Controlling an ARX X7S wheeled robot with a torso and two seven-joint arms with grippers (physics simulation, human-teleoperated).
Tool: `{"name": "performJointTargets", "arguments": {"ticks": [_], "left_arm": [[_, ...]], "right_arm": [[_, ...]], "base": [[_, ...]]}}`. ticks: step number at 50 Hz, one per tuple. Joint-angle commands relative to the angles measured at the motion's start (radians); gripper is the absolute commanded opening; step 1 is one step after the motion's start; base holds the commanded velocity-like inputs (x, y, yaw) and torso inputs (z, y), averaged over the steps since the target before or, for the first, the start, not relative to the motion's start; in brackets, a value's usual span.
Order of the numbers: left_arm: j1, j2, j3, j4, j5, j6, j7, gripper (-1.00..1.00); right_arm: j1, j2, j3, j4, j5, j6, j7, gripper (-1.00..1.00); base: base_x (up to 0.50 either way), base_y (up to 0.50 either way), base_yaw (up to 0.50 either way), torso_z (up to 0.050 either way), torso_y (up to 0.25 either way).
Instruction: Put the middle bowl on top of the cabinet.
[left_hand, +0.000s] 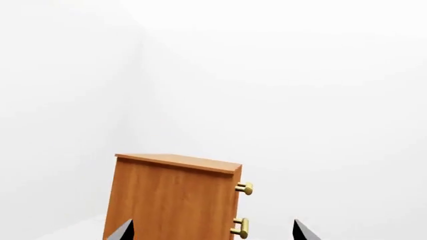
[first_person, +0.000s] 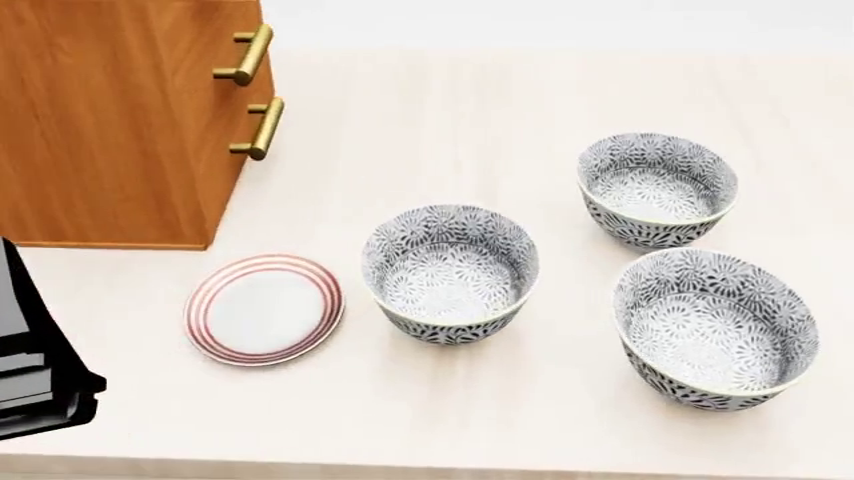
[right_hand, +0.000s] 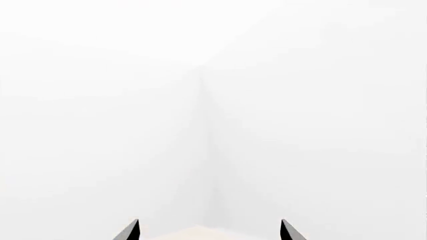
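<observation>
Three patterned bowls: nearest bowl (first_person: 715, 330), middle bowl (first_person: 451, 272), far bowl (first_person: 657, 189).

Three patterned bowls on the table (first_person: 534, 420): the middle bowl (first_person: 451, 272), a far right bowl (first_person: 657, 188), a near right bowl (first_person: 715, 328). One red-ringed plate (first_person: 264, 308). One cabinet (first_person: 120, 120), with two brass handles showing, upper handle (first_person: 246, 55) and lower handle (first_person: 260, 130).
</observation>
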Motion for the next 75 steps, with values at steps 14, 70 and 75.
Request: {"name": "performJointTargets", "arguments": {"ticks": [14, 70, 75], "left_arm": [[-0.015, -0.03, 0.015, -0.009, -0.036, -0.003, -0.04, 1.0], [-0.024, -0.077, 0.037, 0.003, -0.108, -0.04, -0.098, 1.0], [-0.025, -0.079, 0.036, 0.004, -0.113, -0.043, -0.104, 1.0]], "right_arm": [[0.013, 0.016, -0.011, -0.034, -0.068, 0.053, 0.077, 1.0], [-0.032, 0.003, 0.021, -0.045, -0.051, -0.005, 0.08, 1.0], [-0.032, -0.005, 0.029, -0.041, -0.061, -0.018, 0.083, 1.0]], "base": [[0.0, 0.13, 0.0, 0.0, 0.0], [0.29, 0.0, 0.0, 0.0, 0.0], [0.24, 0.0, 0.0, 0.0, 0.0]]}}
